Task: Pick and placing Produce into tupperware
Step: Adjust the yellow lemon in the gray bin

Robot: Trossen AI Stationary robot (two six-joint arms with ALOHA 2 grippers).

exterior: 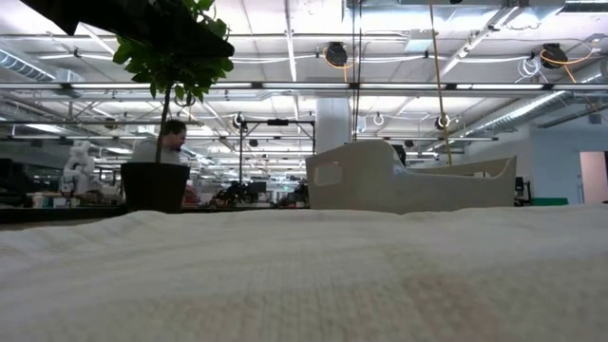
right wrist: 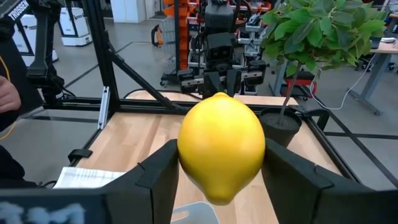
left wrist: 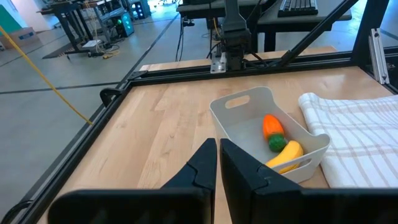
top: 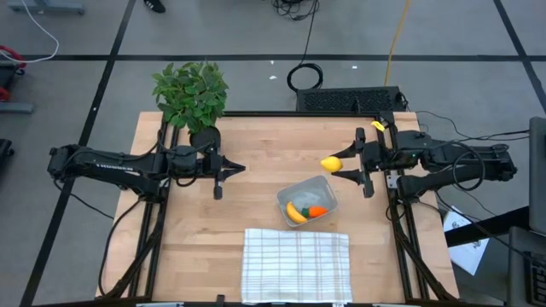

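The translucent tupperware [top: 308, 201] sits on the wooden table with the yellow banana [top: 295, 212] and the orange carrot [top: 317, 211] inside; it also shows in the left wrist view [left wrist: 273, 134]. My right gripper [top: 341, 168] is shut on the yellow lemon [top: 331, 163], above the table just beyond the tupperware's far right corner. My left gripper [top: 232, 169] is shut and empty over the table's left half, pointing toward the tupperware. My right gripper pinches the lemon's two sides [right wrist: 186, 155] between its two fingers, coming level from the table's right. The lemon [right wrist: 221, 146] is lifted clear of the table, with one pointed end down.
A white checked cloth [top: 295, 264] lies at the table's near edge, next to the tupperware. A potted leafy plant [top: 193, 95] stands at the far left corner. A black keyboard-like box [top: 350, 99] lies behind the far edge. A person shows in the room beyond [exterior: 171, 142].
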